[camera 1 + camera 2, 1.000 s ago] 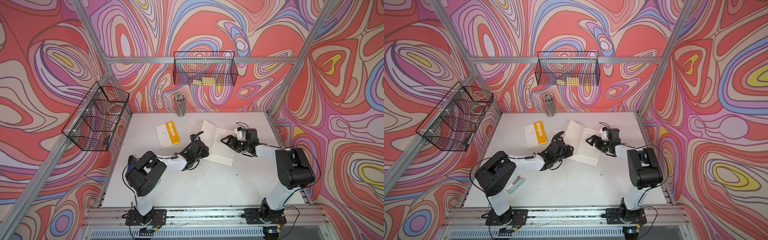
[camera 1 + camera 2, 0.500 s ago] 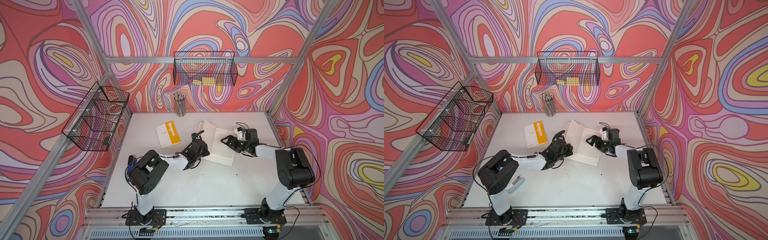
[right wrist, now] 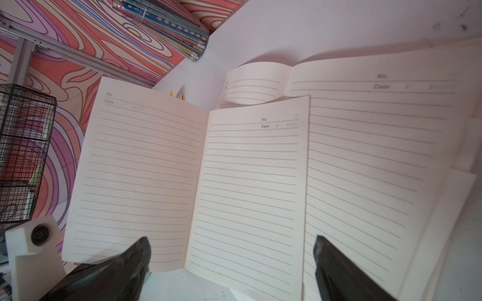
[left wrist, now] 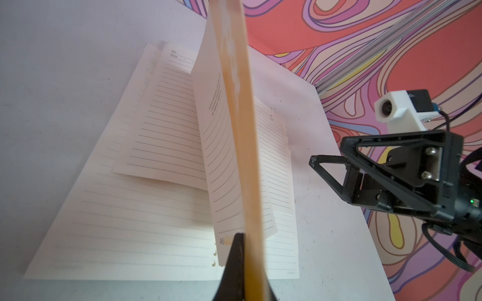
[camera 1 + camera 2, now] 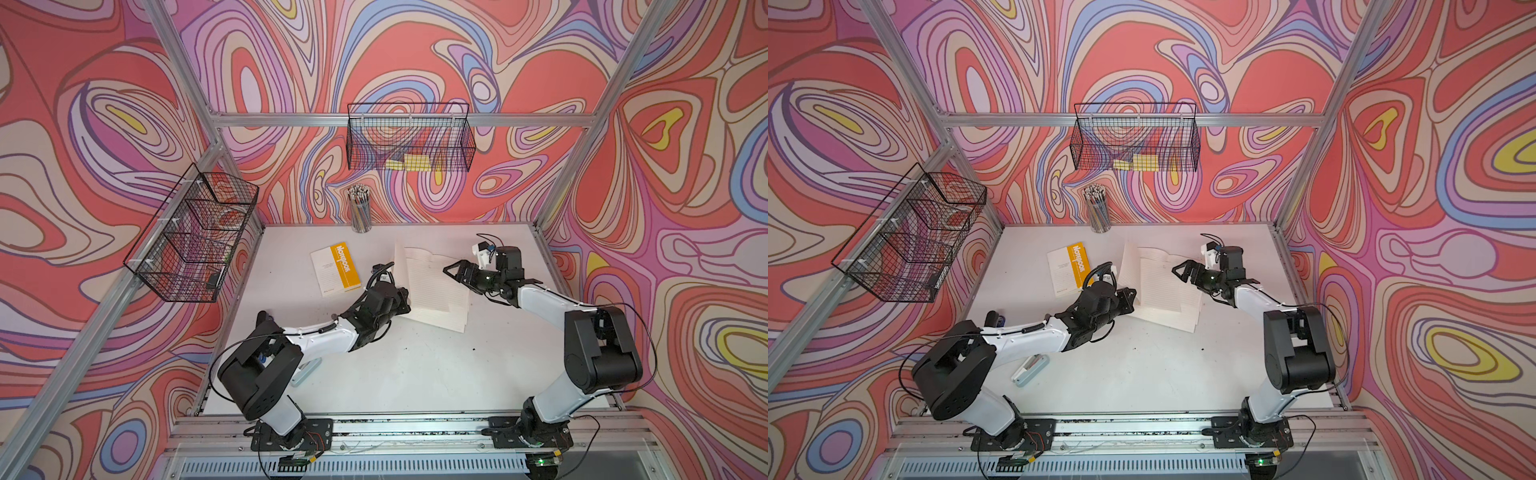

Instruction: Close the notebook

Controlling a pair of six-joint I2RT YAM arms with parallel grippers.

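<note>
- Where is the notebook?
- The notebook (image 5: 436,286) lies open on the white surface (image 5: 415,365), just right of centre in both top views, between the two arms. Its paper is cream, ruled and thin, and several leaves fan out unevenly beneath.
- And its left half?
- The left cover (image 5: 401,266) stands nearly upright. It is a stiff flat card, orange along the edge in the left wrist view. The left fingers (image 4: 236,263) are pressed together on its lower edge, pinching it.
- The other arm?
- The right fingers (image 3: 133,260), which are black open triangular frames, are spread wide over the right-hand pages. I cannot tell whether they touch the paper.
- Anything nearby?
- An orange-and-white booklet (image 5: 336,270) lies flat and shut, left of centre. A clear cup of pencils (image 5: 360,210) stands upright at the back wall, above centre.
</note>
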